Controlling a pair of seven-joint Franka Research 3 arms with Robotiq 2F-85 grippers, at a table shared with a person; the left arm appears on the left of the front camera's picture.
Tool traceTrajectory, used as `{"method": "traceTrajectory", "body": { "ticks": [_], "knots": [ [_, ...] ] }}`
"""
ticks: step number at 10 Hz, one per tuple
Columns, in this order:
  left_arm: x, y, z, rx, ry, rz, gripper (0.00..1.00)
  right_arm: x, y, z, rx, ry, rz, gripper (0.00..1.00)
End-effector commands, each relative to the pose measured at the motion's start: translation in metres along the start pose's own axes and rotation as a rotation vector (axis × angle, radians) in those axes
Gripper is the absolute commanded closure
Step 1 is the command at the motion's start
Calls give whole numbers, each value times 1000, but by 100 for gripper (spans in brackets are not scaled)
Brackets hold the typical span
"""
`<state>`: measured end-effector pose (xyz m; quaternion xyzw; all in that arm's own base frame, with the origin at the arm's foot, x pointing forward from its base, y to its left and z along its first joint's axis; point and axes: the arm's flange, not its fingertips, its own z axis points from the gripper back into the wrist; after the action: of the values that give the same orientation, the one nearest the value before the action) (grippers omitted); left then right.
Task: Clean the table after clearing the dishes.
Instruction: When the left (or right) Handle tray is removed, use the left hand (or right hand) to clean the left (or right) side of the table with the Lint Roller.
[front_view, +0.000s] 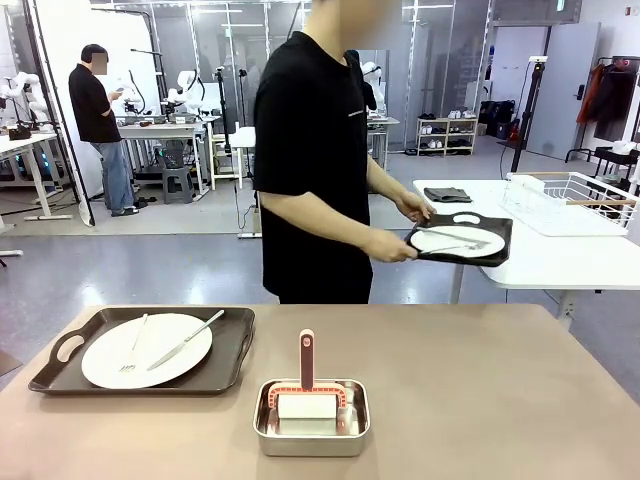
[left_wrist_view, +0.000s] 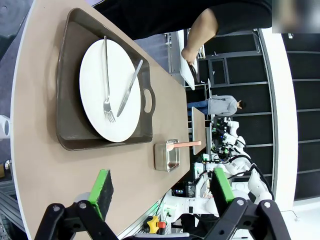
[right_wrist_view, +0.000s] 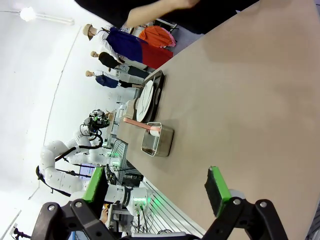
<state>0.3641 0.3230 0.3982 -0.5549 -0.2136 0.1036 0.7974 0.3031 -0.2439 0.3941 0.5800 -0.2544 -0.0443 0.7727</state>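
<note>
On the tan table (front_view: 500, 400) at the left lies a dark brown tray (front_view: 60, 350) with a white plate (front_view: 146, 351), fork and knife; the left wrist view shows this plate (left_wrist_view: 110, 90) ahead of my open left gripper (left_wrist_view: 162, 192). A person at the far side holds a second tray (front_view: 495, 222) with a plate (front_view: 458, 240) in both hands, off the table, over a white side table (front_view: 560, 260). My right gripper (right_wrist_view: 157, 186) stands open above the bare tabletop (right_wrist_view: 240, 110). Nothing is between either gripper's fingers.
A small steel pan (front_view: 312, 420) near the front middle holds a white pad with a red handle (front_view: 306, 358); it also appears as the pan (left_wrist_view: 167, 155) and the pan (right_wrist_view: 157, 141). A wire basket (front_view: 575, 200) sits on the side table. Another person stands far back left.
</note>
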Motion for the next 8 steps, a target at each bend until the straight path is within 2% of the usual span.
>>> {"method": "traceTrajectory", "body": {
  "ticks": [1, 3, 6, 8],
  "knots": [
    [-1, 0, 2, 1, -3, -2, 0, 0, 2, 1, 2, -4, 4, 0],
    [-1, 0, 2, 1, -3, -2, 0, 0, 0, 0, 0, 0, 0, 0],
    [-1, 0, 2, 1, -3, -2, 0, 12, 56, -37, -136, 150, 208, 0],
    [-1, 0, 2, 1, -3, -2, 0, 25, 90, -87, -214, 281, 273, 0]
  ]
}}
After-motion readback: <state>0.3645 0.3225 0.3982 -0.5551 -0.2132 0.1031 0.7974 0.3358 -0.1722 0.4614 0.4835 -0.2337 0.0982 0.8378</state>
